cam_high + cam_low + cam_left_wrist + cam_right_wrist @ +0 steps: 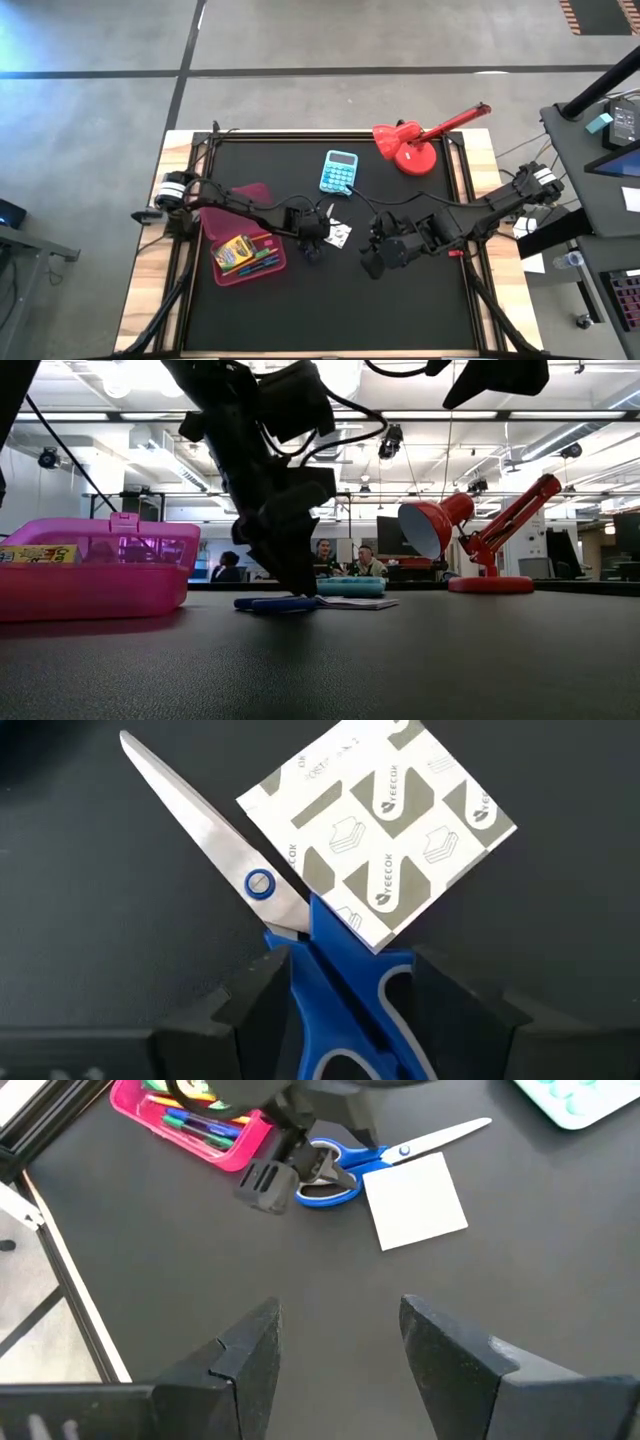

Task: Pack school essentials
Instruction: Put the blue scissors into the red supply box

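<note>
Blue-handled scissors [215, 845] lie flat on the black table, blades closed. A white patterned square [380, 830] lies flat beside them, its edge against the blade near the pivot. My left gripper [345, 970] is low over the scissors' handles [345, 1005] and open, one finger on either side. In the right wrist view it [280, 1175] stands at the handle end of the scissors [400, 1152]. My right gripper [335, 1330] hangs open above the table, to the right of the square [340, 236]. It holds nothing.
A pink box [228, 222] on the left holds a crayon box [232, 248] and markers [262, 262]. A light-blue calculator [339, 172] and a red desk lamp [415, 145] stand at the far side. People sit in the room beyond the table.
</note>
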{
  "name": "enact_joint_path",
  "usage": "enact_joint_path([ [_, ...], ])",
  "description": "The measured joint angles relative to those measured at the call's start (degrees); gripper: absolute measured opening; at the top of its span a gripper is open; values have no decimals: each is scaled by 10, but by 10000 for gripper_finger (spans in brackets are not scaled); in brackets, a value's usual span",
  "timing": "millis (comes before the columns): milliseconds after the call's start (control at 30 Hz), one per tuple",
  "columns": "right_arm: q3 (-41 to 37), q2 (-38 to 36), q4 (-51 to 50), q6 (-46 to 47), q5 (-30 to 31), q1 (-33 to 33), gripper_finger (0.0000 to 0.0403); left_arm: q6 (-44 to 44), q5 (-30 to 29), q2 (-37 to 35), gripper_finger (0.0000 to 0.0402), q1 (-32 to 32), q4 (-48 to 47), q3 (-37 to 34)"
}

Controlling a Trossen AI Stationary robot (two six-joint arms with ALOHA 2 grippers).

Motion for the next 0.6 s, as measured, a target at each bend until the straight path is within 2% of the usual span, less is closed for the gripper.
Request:
enact_joint_path([
  [167, 0, 0, 0, 3, -1, 0, 192, 45, -3, 3, 190, -2, -15, 0],
  [367, 0, 0, -1, 4, -17, 0, 192, 209, 19, -10, 190, -6, -55, -2],
  [500, 0, 0, -2, 9, -18, 0, 192, 229, 68, -12, 190, -12, -54, 2],
  [600, 0, 0, -2, 10, -18, 0, 192, 229, 79, -13, 190, -17, -47, 2],
])
